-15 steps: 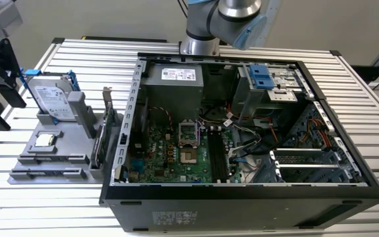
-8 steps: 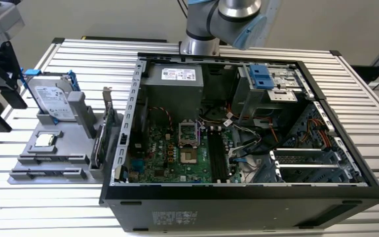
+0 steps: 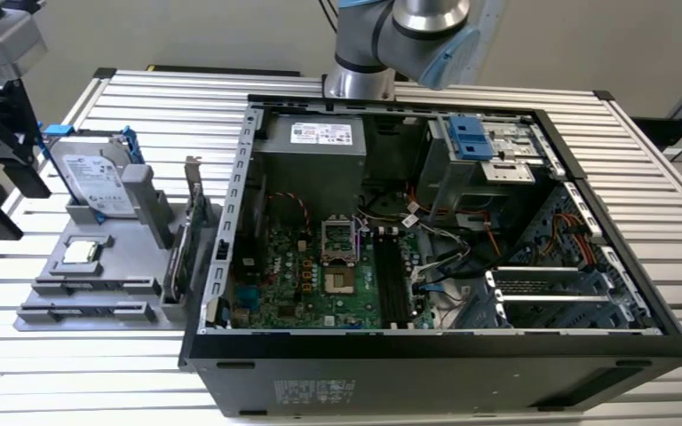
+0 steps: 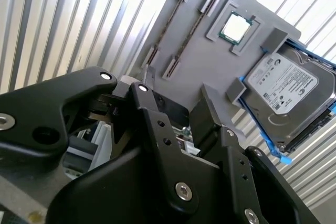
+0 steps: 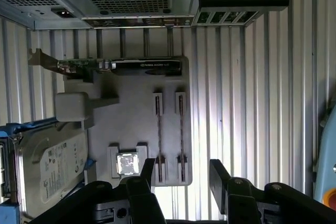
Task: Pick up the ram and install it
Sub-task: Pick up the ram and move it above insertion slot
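The pincer (image 5: 182, 164) stands wide and holds nothing, its two black fingers (image 5: 148, 170) well apart and touching none of the parts below. In the first wrist view the gap between them lines up with one ram stick (image 5: 181, 129), which stands on edge in a slot of the grey holder (image 5: 134, 114). The other ram stick (image 5: 158, 129) sits in the slot just beside it, parallel to the first (both show as thin dark lines between their end brackets). Neither stick has been lifted.

Near the sticks on the same holder lies the square silver processor chip (image 5: 127, 163) in its own recess. Beyond it a hard drive (image 5: 50, 166) leans in a blue-edged cradle. An expansion card (image 5: 131, 66) with a metal bracket stands along the holder's far side, towards the computer case (image 3: 436, 266).

In the exterior view the holder rests on the slatted metal surface (image 3: 139, 98) at the exterior view's left, just beside the open case. Inside the case lies the green motherboard (image 3: 299, 275), with its black memory slots (image 3: 391, 284) beside the processor socket.
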`<action>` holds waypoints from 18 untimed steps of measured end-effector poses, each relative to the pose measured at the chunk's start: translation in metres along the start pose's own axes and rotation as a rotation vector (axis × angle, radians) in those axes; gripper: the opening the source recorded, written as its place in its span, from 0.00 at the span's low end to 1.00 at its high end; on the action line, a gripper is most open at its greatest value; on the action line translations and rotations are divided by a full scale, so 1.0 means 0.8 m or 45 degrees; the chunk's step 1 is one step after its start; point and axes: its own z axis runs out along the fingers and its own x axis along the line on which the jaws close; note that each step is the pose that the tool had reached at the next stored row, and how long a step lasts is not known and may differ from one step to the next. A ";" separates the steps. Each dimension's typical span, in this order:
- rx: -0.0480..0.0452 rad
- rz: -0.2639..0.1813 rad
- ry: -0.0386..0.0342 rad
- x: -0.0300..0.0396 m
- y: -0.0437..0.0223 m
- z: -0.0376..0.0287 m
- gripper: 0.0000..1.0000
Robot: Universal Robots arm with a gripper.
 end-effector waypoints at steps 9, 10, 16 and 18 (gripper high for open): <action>0.000 0.000 -0.0043 0.0005 -0.0001 0.0044 1.00; 0.000 0.000 -0.0049 0.0006 -0.0001 0.0049 1.00; 0.000 0.000 -0.0093 0.0012 -0.0002 0.0079 1.00; -0.001 0.000 -0.0107 0.0015 -0.0003 0.0090 1.00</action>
